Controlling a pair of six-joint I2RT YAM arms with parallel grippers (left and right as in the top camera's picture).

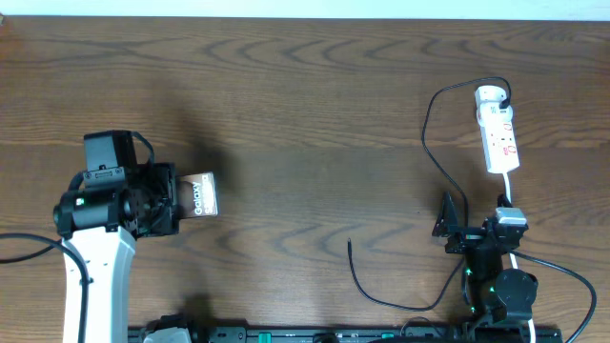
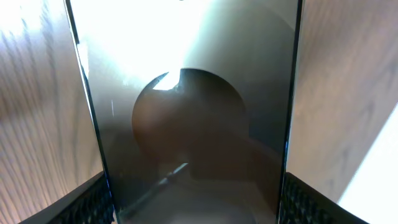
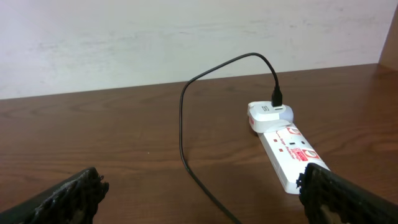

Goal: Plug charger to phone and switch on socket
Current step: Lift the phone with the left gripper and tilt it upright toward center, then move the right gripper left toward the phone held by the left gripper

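Observation:
The phone [image 1: 199, 194], bronze back with white "Galaxy" lettering, is held by my left gripper [image 1: 170, 200] at the table's left. In the left wrist view its glossy face [image 2: 193, 124] fills the frame between both fingers. The white socket strip [image 1: 498, 133] lies at the far right, with the white adapter [image 1: 490, 95] plugged into its far end. The black charger cable [image 1: 431, 143] runs from the adapter down the table to a loose tip [image 1: 349, 242]. My right gripper [image 1: 464, 227] is open and empty, just short of the socket [image 3: 289, 152], with the cable [image 3: 186, 149] between its fingers' span.
The socket's white cord [image 1: 509, 186] runs toward the right arm's base. Bare wooden tabletop [image 1: 305, 114] lies between the two arms. A white wall [image 3: 155, 37] stands behind the table's far edge.

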